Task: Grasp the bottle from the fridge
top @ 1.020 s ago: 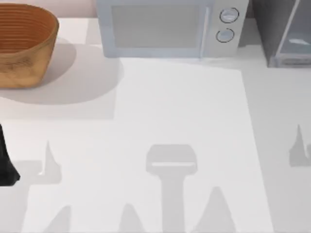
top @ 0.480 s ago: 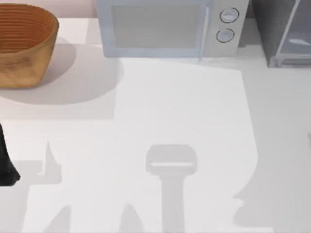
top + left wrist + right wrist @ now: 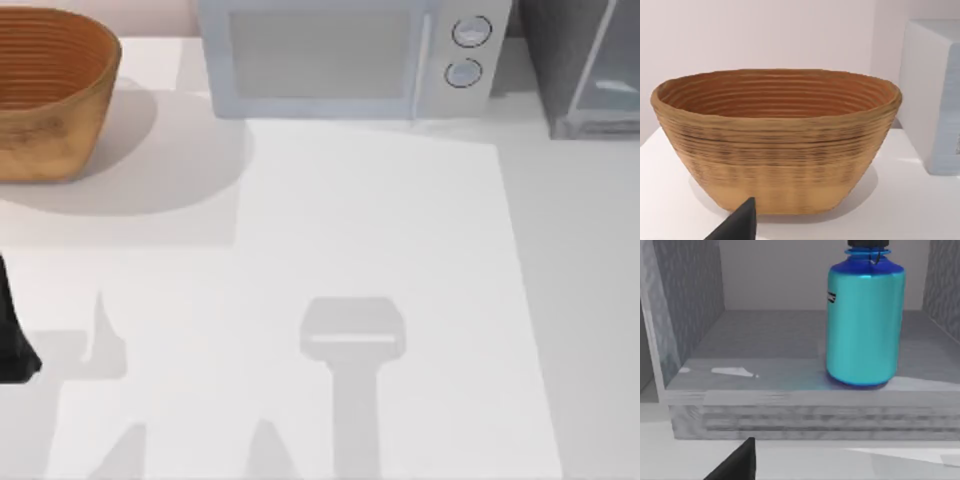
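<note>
The turquoise-blue bottle [image 3: 865, 325] stands upright with a dark cap on the grey floor of the open fridge [image 3: 765, 360], toward one side of the compartment. My right gripper [image 3: 737, 465] shows as a black tip in front of the fridge's sill, apart from the bottle and off to its side. In the top view the dark speckled fridge [image 3: 560, 60] sits at the table's far right corner. My left arm [image 3: 12, 340] is parked at the table's left edge, and my left gripper [image 3: 740, 225] faces the basket.
A woven brown basket [image 3: 50, 90] stands at the far left. Between it and the fridge stands a light-grey microwave [image 3: 340, 60] with two round knobs. The speckled fridge walls [image 3: 690, 300] close in both sides of the compartment.
The right arm's shadows at the table's lower right and right edge have shifted and then gone from the top view. The left arm has not moved.
</note>
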You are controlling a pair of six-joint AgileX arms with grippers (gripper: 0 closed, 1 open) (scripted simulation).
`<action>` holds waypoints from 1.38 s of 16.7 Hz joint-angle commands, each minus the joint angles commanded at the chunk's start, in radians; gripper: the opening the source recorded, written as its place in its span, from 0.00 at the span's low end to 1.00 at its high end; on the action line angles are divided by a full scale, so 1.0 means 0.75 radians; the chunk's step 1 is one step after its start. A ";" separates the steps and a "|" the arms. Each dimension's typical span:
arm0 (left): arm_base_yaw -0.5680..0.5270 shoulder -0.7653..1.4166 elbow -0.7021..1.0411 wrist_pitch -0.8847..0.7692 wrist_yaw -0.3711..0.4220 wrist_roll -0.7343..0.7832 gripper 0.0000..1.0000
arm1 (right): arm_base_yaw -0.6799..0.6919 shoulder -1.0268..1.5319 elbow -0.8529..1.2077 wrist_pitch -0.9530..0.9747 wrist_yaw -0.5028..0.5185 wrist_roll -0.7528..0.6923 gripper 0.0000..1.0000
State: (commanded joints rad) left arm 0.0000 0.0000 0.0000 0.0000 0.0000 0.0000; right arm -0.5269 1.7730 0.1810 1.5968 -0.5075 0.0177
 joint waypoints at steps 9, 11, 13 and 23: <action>0.000 0.000 0.000 0.000 0.000 0.000 1.00 | 0.009 0.060 0.048 0.006 0.009 -0.006 1.00; 0.000 0.000 0.000 0.000 0.000 0.000 1.00 | 0.034 0.124 0.150 -0.037 0.041 -0.013 1.00; 0.000 0.000 0.000 0.000 0.000 0.000 1.00 | 0.070 0.206 0.303 -0.103 0.084 -0.018 1.00; 0.000 0.000 0.000 0.000 0.000 0.000 1.00 | 0.250 0.507 0.933 -0.422 0.270 -0.021 1.00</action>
State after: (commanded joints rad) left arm 0.0000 0.0000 0.0000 0.0000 0.0000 0.0000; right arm -0.3396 2.1534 0.8809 1.2803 -0.3048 0.0020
